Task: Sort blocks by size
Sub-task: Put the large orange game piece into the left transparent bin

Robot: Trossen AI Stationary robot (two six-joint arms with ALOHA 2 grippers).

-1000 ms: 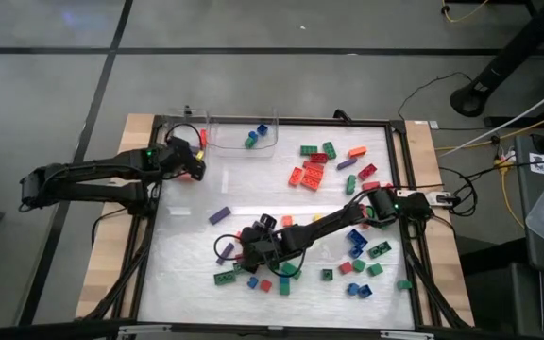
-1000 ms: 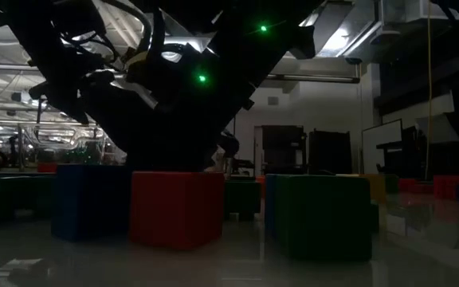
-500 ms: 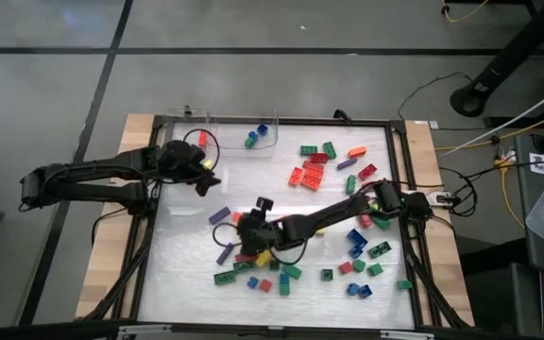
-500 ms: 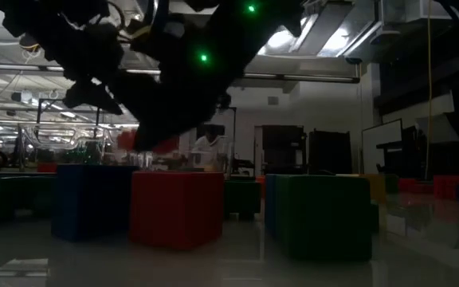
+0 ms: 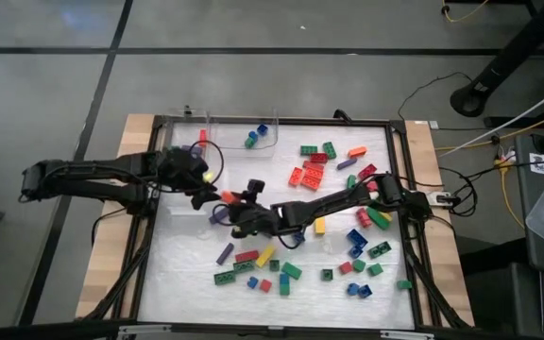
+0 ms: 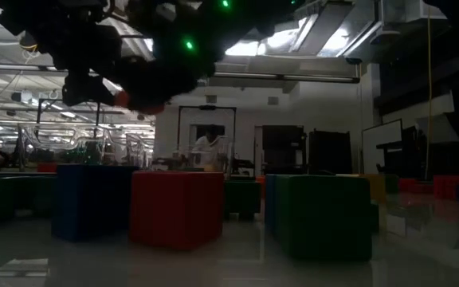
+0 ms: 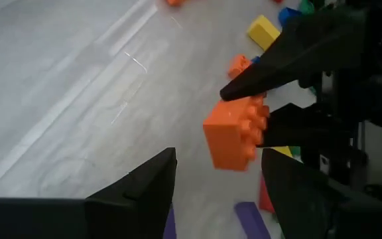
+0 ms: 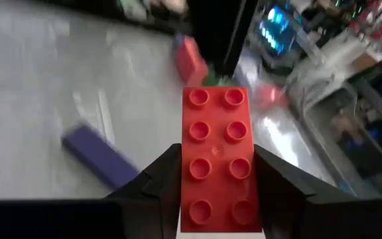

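Your right gripper clenches one long red block between its fingers, its lower end just in view; just ahead, your left gripper stands released near that block; the other blocks are scattered beyond, too small to count.

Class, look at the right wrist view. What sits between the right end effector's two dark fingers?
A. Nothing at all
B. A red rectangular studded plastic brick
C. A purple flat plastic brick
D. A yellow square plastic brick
B. The right wrist view shows the red rectangular studded plastic brick, two studs wide and four long, lying lengthwise in the right end effector, with a dark finger against each long side.
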